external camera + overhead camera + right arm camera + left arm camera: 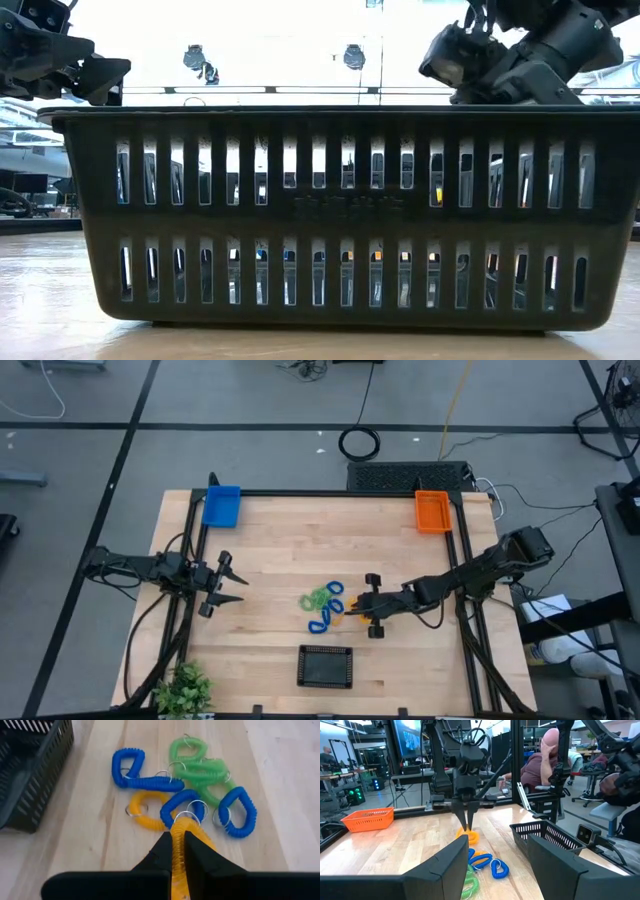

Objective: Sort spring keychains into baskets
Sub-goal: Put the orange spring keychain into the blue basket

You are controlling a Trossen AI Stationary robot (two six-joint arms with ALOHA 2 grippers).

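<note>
Several spring keychains lie in a pile (324, 605) at mid-table: blue coils (133, 769), green coils (199, 764) and one orange-yellow coil (144, 811). My right gripper (354, 605) reaches in from the table's right and is shut on another orange-yellow keychain (186, 827) at the pile's right edge. My left gripper (238, 588) hangs open left of the pile, touching nothing; in its wrist view its fingers (445, 867) frame the pile. The blue basket (221, 506) and the orange basket (432, 511) sit at the far corners. The black basket (326, 666) stands at the near edge. My right gripper pinches the orange-yellow keychain's coil (177, 851) between its two fingers (161, 852), which lie along the coil. It comes slanting down from the table's right (466, 822). The coil's free end (187, 824) reaches over a blue keychain's ring. Whether the coil is lifted clear I cannot tell.
A small green plant (183, 688) stands at the near left corner. The black basket (320, 215) fills the low view and hides the pile there. Bare wood lies between the pile and the far baskets. People sit beyond the table (545, 762).
</note>
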